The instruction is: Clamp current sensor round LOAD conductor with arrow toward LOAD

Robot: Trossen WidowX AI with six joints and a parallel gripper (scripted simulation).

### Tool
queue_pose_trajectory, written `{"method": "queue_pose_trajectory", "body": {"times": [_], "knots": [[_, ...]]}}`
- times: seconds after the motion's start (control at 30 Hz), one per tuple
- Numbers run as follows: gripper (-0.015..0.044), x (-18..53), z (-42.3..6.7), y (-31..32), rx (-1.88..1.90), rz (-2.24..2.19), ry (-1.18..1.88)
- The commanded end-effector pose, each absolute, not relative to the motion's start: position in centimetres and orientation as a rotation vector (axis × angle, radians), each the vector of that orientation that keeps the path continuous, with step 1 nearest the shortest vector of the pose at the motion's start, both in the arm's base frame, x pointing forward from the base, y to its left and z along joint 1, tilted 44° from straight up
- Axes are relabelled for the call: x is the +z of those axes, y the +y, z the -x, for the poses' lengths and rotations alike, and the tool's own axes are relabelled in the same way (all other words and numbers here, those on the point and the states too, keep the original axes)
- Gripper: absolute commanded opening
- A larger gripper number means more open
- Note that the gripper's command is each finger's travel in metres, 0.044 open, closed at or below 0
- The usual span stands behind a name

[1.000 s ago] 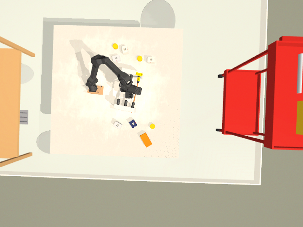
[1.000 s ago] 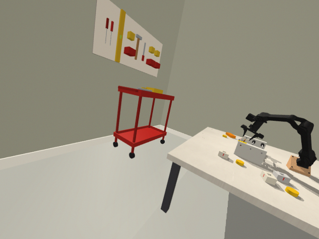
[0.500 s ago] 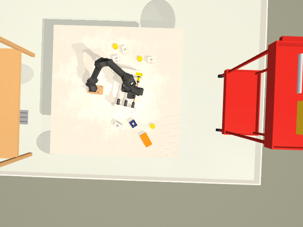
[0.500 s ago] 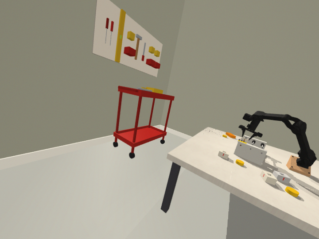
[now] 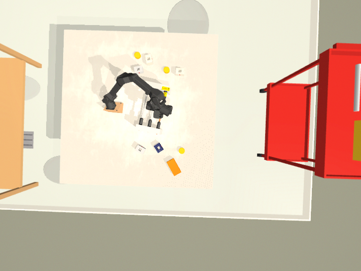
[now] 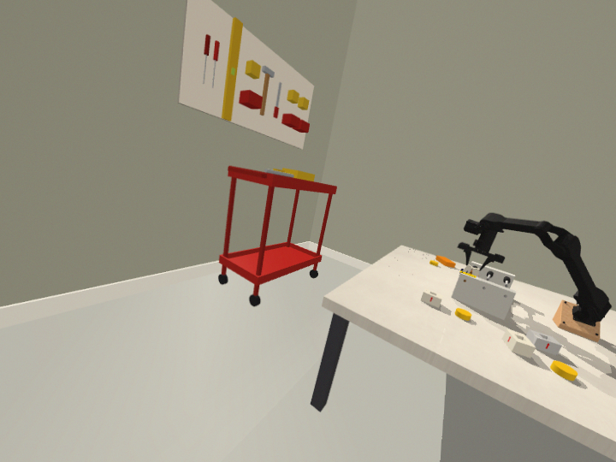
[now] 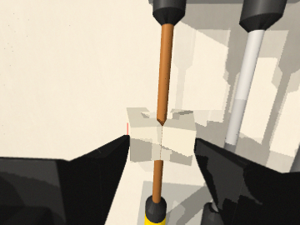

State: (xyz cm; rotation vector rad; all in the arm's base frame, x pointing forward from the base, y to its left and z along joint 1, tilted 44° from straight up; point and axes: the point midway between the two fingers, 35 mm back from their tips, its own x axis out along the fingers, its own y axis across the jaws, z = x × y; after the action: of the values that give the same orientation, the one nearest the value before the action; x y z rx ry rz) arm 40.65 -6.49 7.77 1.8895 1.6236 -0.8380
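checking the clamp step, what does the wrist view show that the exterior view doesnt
Only the wrist view shows the pale sensor closed round the orange wire, with the pincer pressing both sides, and a grey wire alongside. Of the two, only the exterior view shows the red cart, tool board and arm base. Both show the pincer and table.

A small yellow tag (image 5: 165,88) is sitting on the worktop (image 5: 87,163) at the far end of the conductors, carrying dark lettering too small to be making out. The white boxes (image 5: 139,69) are showing small marks, none readable. No other text is showing.
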Motion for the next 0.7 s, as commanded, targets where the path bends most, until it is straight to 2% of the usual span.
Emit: {"method": "queue_pose_trajectory", "body": {"times": [0.0, 0.37, 0.67], "knots": [[0.0157, 7.82, -40.62, -6.48, -0.84, -1.893, 1.622], [0.044, 7.82, -40.62, -6.48, -0.84, -1.893, 1.622], [0.044, 7.27, -40.71, -5.95, -0.84, -1.891, 1.624]]}}
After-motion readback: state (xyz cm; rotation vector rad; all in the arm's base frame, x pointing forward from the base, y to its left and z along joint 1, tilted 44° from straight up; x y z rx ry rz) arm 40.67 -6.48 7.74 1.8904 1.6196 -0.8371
